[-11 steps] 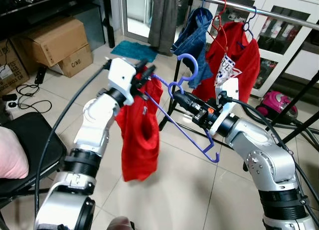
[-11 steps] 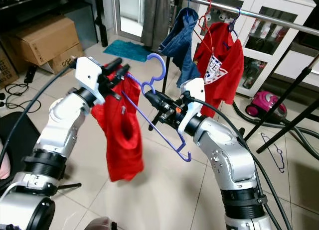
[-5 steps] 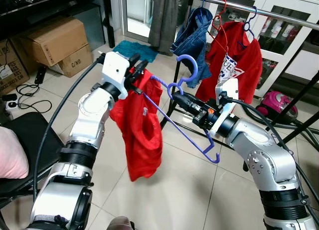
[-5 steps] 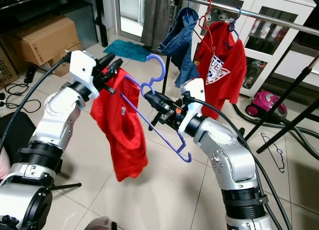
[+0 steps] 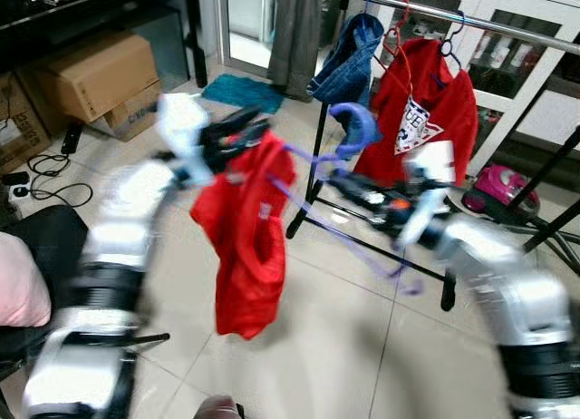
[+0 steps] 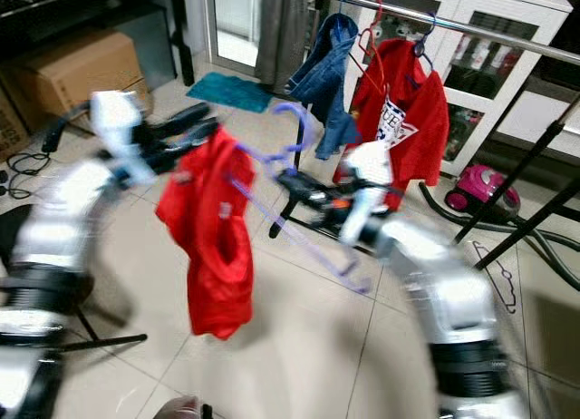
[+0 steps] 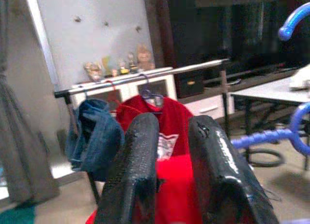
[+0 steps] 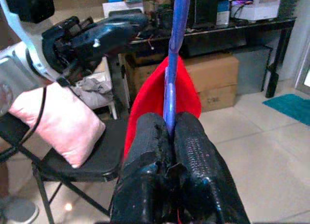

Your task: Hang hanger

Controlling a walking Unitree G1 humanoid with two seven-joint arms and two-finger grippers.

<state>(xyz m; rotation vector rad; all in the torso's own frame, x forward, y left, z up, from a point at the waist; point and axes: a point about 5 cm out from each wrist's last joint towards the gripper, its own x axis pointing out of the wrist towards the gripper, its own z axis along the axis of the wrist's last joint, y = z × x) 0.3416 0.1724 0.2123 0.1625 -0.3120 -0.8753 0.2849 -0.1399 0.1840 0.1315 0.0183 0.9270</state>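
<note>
Hanger (image 8: 173, 64), purple, held in mid-air in front of the clothes rail (image 5: 507, 27), its hook (image 5: 355, 121) raised and its lower bar smeared by motion blur. Right gripper (image 8: 170, 132) has both fingers clamped together on the hanger's bar. Red shirt (image 5: 246, 238) droops from the hanger's far end, where the left gripper (image 7: 172, 151) is beside the cloth with its fingers open. Both arms are blurred in the head views. Denim garment (image 5: 349, 56) and red printed shirt (image 5: 426, 102) hang on the rail behind.
</note>
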